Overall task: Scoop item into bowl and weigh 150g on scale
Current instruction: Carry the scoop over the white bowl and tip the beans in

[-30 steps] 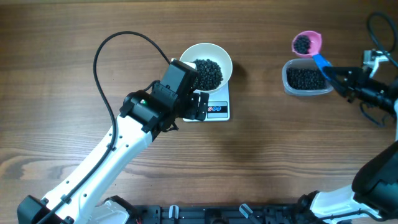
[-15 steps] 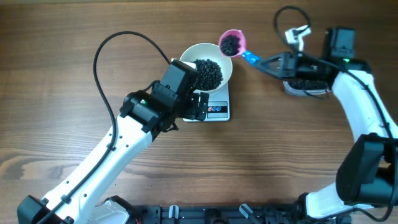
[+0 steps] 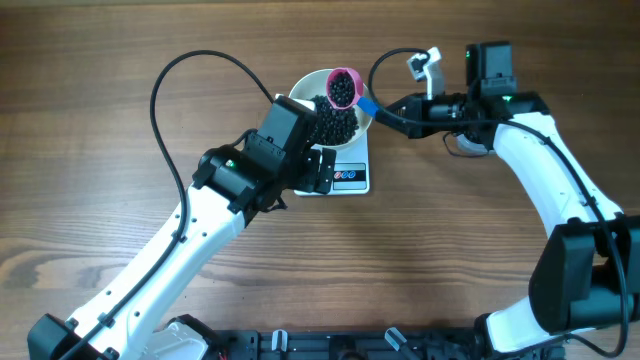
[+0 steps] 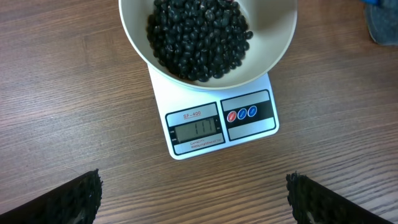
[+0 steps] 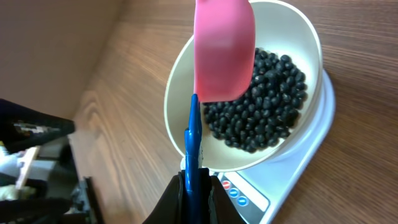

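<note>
Right pincer (image 5: 193, 200), pressed together on the blue handle (image 5: 193, 140) of a pink scoop (image 3: 343, 88), holds the scoop over the far side of the white bowl (image 3: 306, 86). Seen from overhead, the scoop carries a load of black beans (image 4: 199, 37); more of them lie heaped in the bowl directly beneath it. The bowl sits on the small white scale (image 4: 214, 127), which stands toward the far edge of the wooden surface (image 3: 450, 250), roughly midway along it. The bowl overhangs the scale's sides. Left pincer (image 4: 196, 200), spread wide and holding nothing, hangs just on the near side of the scale, its camera looking down on the grey display (image 4: 198, 129) and three round buttons (image 4: 242, 114). The display appears to read 111, though the digits are faint.
</note>
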Robot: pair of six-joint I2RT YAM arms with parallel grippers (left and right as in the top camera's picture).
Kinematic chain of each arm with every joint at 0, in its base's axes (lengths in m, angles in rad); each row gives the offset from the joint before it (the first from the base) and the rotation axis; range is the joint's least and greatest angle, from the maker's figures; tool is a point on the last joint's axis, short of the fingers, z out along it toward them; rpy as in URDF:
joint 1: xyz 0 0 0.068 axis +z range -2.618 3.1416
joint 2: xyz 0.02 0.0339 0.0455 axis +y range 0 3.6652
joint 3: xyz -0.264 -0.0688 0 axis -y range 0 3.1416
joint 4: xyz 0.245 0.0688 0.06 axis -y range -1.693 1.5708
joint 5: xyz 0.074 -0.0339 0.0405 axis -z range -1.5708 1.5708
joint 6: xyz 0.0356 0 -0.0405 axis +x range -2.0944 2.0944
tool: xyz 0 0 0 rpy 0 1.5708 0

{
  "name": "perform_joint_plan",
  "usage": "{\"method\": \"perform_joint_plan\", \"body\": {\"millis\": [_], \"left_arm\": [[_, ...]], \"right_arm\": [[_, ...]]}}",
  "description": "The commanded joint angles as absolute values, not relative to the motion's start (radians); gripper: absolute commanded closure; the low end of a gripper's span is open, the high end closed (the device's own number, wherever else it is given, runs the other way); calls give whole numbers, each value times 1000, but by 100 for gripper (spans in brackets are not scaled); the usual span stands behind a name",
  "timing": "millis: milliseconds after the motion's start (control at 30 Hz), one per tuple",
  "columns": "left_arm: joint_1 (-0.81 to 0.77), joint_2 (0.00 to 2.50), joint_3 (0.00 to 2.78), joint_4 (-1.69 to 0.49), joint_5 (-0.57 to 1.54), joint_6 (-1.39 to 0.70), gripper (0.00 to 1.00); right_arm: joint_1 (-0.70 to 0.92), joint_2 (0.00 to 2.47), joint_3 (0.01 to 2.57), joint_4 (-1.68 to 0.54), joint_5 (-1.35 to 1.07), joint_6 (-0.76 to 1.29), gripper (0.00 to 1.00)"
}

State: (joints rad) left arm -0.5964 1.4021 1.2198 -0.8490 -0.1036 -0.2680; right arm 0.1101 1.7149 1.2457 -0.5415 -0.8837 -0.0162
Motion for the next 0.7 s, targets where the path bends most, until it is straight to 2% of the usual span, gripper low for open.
{"method": "perform_joint_plan", "body": {"millis": [0,467,667], "left_arm": [[-600,1388,1214,-849,-95,-277,0],[-600,1388,1214,-849,-95,-277,0],[-600,1388,1214,-849,-95,-277,0]], "right_arm": [[126,1716,1251,-536,-831,-65,96],[129,1596,1251,-535,-760,-134,96],[200,1596,1251,-536,-629,-237,96]]}}
